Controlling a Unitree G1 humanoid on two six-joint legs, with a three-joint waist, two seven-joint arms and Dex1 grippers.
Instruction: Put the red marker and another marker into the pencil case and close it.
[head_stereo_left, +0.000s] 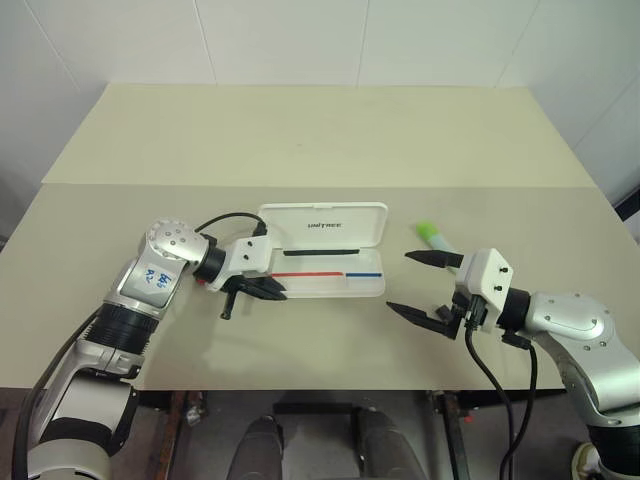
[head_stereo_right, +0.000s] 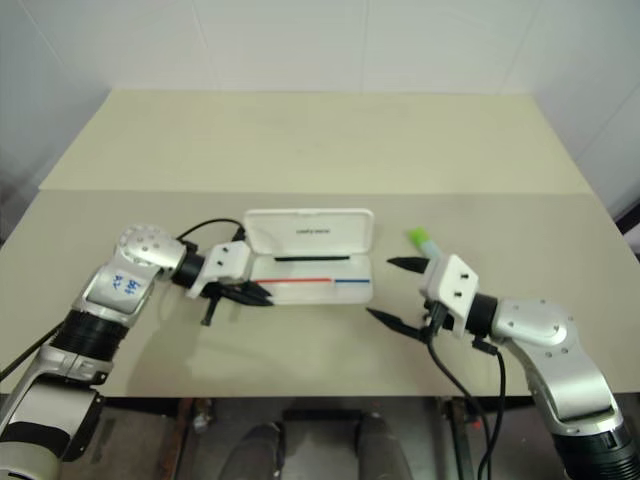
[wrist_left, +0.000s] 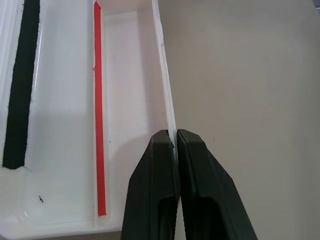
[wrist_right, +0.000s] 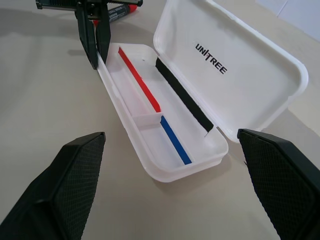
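The flat white hard-plastic pencil case is lying open near the middle of the beige table, its hinged lid with the small dark logo text leaning back toward twelve o'clock and its tray facing six. Inside the tray, a thin red-and-blue line and a black strip are showing, and no marker is lying in it, so the opening looks done while both markers and the closing are still waiting.

The left gripper is sitting at about nine o'clock from the case, its two black fingers closed on the tray's near wall; in the left wrist view the wall is pinched between their tips. The short thick red marker, black barrel with a bright red end, is lying on the table behind that gripper in the right wrist view, just beside the case's nine-o'clock end and outside it.

The stubby marker with the lime-green cap and pale body is resting on the table at roughly three o'clock from the case, apart from it. The right gripper is hovering just in front of it, toward six o'clock, with its fingers spread wide and empty.

By my judgement, the task is at an early stage: neither marker is picked up, and the lid is standing open.
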